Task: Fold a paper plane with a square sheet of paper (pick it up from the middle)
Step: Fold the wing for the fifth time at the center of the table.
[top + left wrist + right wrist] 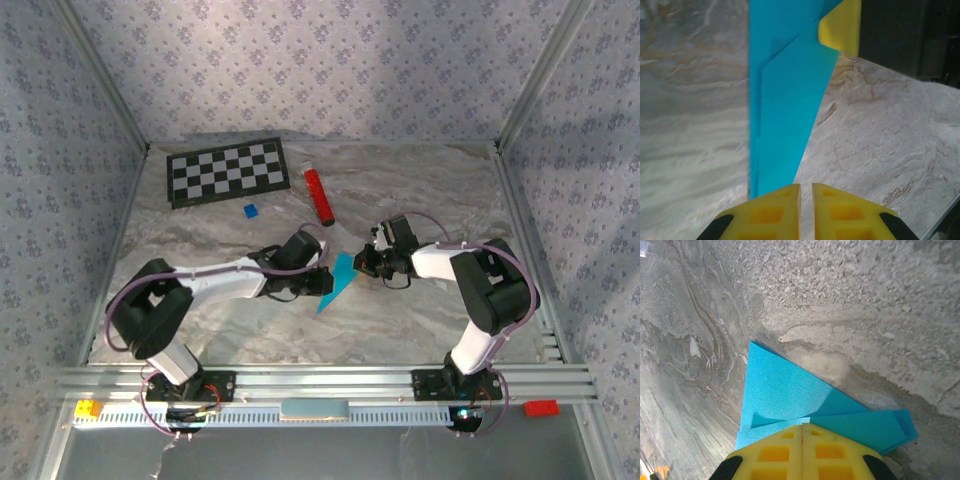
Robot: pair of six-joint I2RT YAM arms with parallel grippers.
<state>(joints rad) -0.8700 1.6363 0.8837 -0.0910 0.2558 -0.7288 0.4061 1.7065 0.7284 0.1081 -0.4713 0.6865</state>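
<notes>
Now, folded cyan plane [338,280] over the tabletop [400,200], right fingers [790,440] clenched on its layered end, its point reaching ahead of them, left fingers [787,202] pressed almost together, plane stretching ahead from just left of their gap, grip there unclear.

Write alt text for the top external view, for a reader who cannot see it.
The left gripper and right gripper meet over a marbled table, a folded cyan paper between them. Behind lie a red cylinder, a small blue block and a checkerboard.
</notes>
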